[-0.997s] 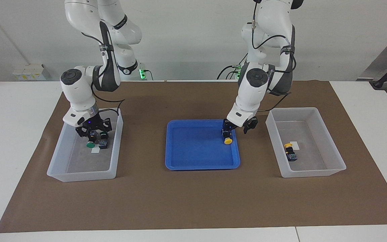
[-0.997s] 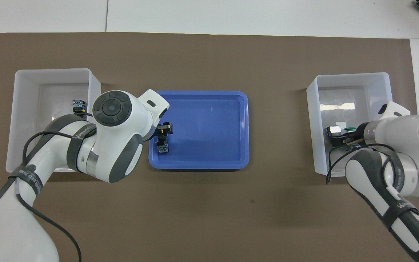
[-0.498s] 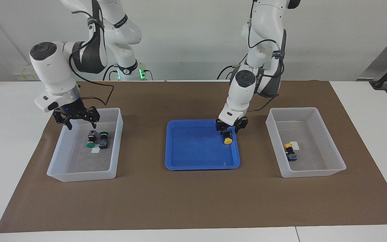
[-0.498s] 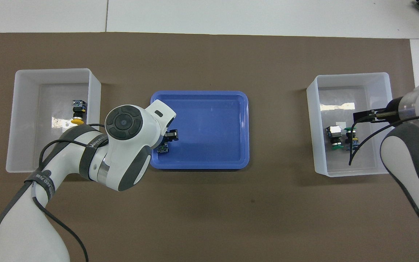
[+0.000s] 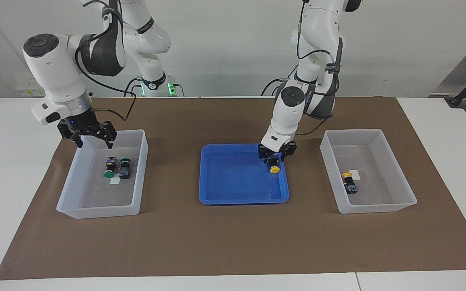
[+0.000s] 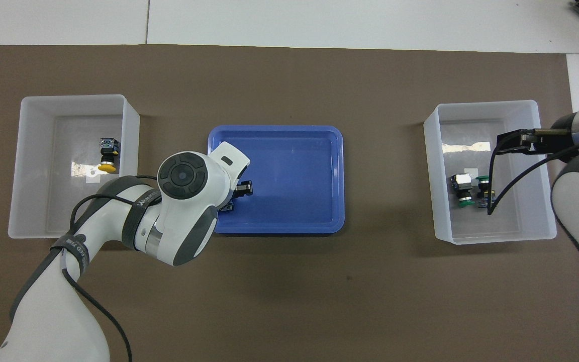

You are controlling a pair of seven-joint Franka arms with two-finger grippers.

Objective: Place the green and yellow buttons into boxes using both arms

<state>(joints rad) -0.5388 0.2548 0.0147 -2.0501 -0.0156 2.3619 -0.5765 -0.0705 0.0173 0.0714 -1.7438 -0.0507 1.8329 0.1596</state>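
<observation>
Your left claw was down in the blue tray, at the tray's corner nearest to the robots on the left arm's end, and its two fingers stood on both sides of a yellow button. The fingers stood wide open, with room around the button's dark body, and the button seemed to rest on the tray floor. From the overhead view the left arm's wrist covered most of this button, so only one finger showed there. Your right claw hung in the air over the rim of the white box at the right arm's end of the surface, with the fingers spread apart and nothing between them. In that box the two green buttons lay just beside each other, next to a small white label. The other white box, at the left arm's end, held one more yellow button, lying on its side near the wall towards the blue tray. All three containers stood on the brown mat, well apart from each other.
</observation>
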